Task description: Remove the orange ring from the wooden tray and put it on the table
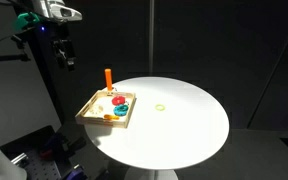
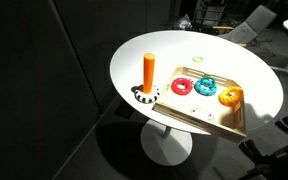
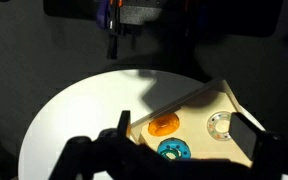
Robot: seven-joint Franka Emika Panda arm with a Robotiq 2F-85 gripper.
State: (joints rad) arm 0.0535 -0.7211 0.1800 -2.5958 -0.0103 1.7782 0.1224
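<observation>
Orange ring (image 2: 230,96) leans on side wall inside wooden tray (image 2: 209,112), at end farthest from orange peg (image 2: 149,72). Teal ring (image 2: 205,86) just beside it, red ring (image 2: 181,87) nearer peg. Tray sits near edge of white surface (image 2: 149,45). Thin pale ring (image 1: 160,107) on surface, apart from tray. Your end effector (image 1: 64,52) hangs high, well apart from tray, fingers spread wide, holding nothing.

The wooden tray (image 3: 199,105) is pale matt wood, the table (image 1: 184,120) smooth white, the orange ring (image 3: 164,125) probably plastic.
</observation>
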